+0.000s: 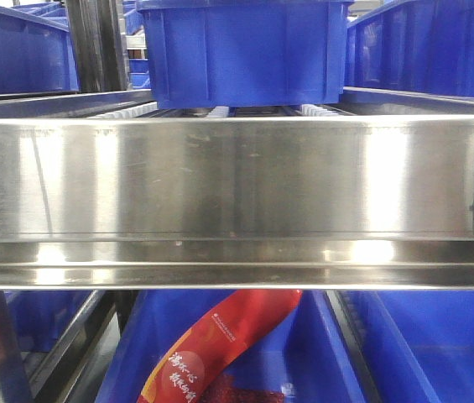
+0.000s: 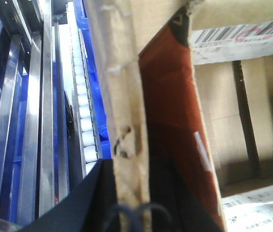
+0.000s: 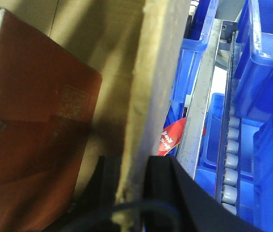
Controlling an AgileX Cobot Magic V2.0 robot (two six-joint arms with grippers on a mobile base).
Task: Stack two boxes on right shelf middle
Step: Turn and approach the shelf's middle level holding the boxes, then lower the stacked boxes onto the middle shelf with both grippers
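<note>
Box point(image 2: 122, 96) walls stand clamped between the fingers of the left gripper point(image 2: 129, 203) and right gripper point(image 3: 132, 193), beside blue bins point(image 3: 266, 38).

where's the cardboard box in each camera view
Front view: not in it; only the steel shelf rail and blue bins.
Left wrist: the cardboard box shows as a wall edge running top to bottom through the centre, with its inside to the right.
Right wrist: the wall edge runs up the centre, with the inside to the left.
Shared landmark: the blue bins, seen in all three views.
</note>
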